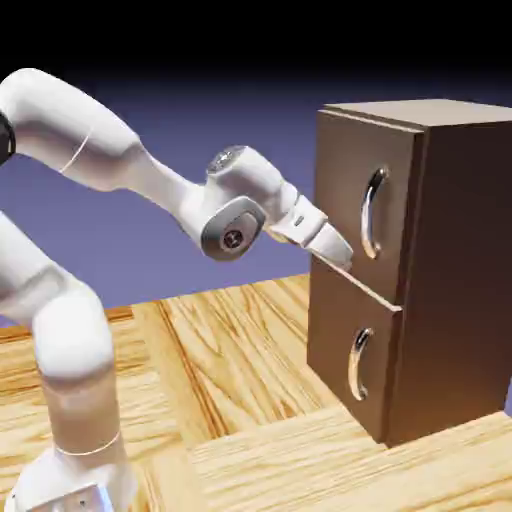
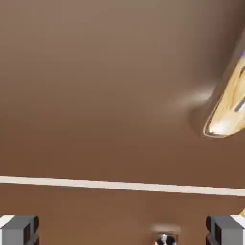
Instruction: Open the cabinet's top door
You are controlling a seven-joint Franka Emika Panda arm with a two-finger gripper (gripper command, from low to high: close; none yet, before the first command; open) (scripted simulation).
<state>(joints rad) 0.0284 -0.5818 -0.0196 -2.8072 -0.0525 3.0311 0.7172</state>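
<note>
Grey fingertips frame the hand, spread wide and empty, near the top door at right of frame. Approach step; next, reaching its handle.

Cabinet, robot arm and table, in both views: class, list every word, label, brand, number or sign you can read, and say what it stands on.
None: no readable text in either view.
The cabinet, its top door and both silver handles are plain.
The arm's wrist carries a small round dark mark, too small to read.
The hand and the wooden table bear no writing.
</note>
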